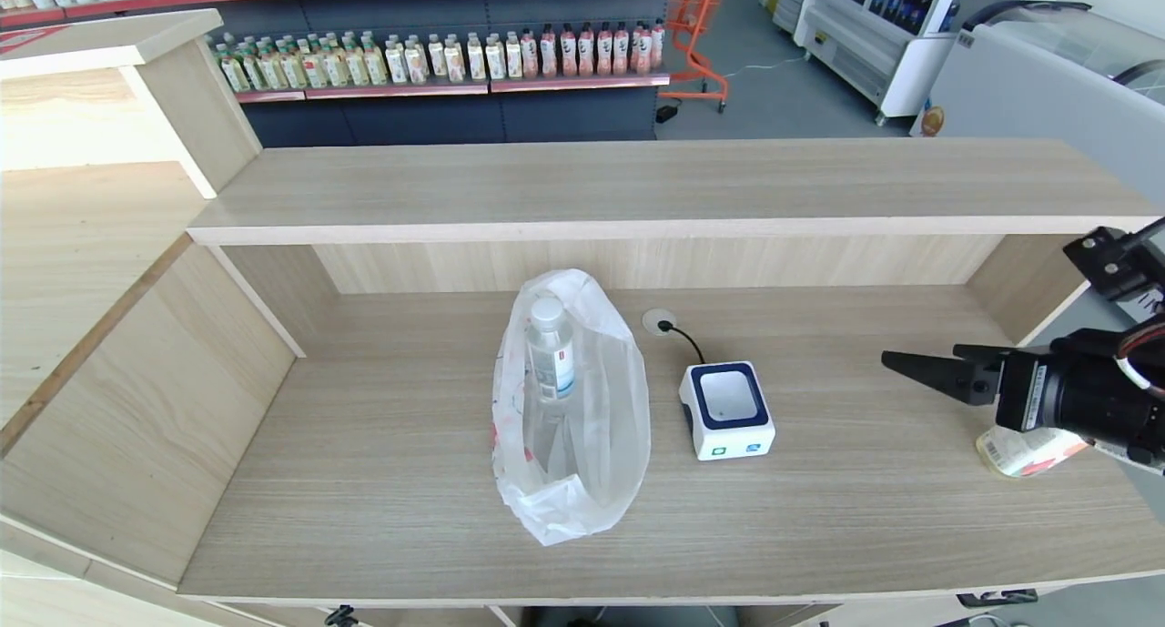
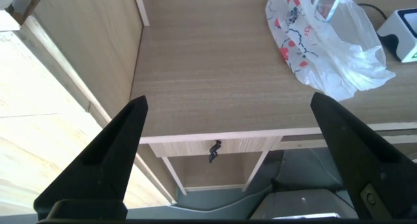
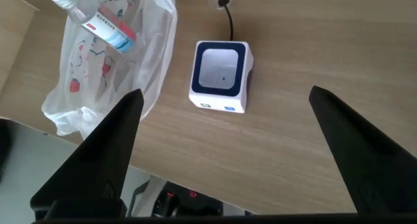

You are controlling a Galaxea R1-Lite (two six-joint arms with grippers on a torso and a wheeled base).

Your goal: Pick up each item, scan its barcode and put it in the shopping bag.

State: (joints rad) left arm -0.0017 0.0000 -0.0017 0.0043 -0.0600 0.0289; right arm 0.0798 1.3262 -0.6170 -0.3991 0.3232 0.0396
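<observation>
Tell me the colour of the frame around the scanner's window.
Dark blue, on the white scanner; clearest in the right wrist view.

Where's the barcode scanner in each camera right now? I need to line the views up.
Head view: the scanner sits mid-counter, just to the robot's right of the shopping bag.
Left wrist view: only a corner of the scanner is in frame, just beyond the shopping bag.
Right wrist view: the scanner is in full view, beside the shopping bag.
Shared landmark: the shopping bag.
</observation>
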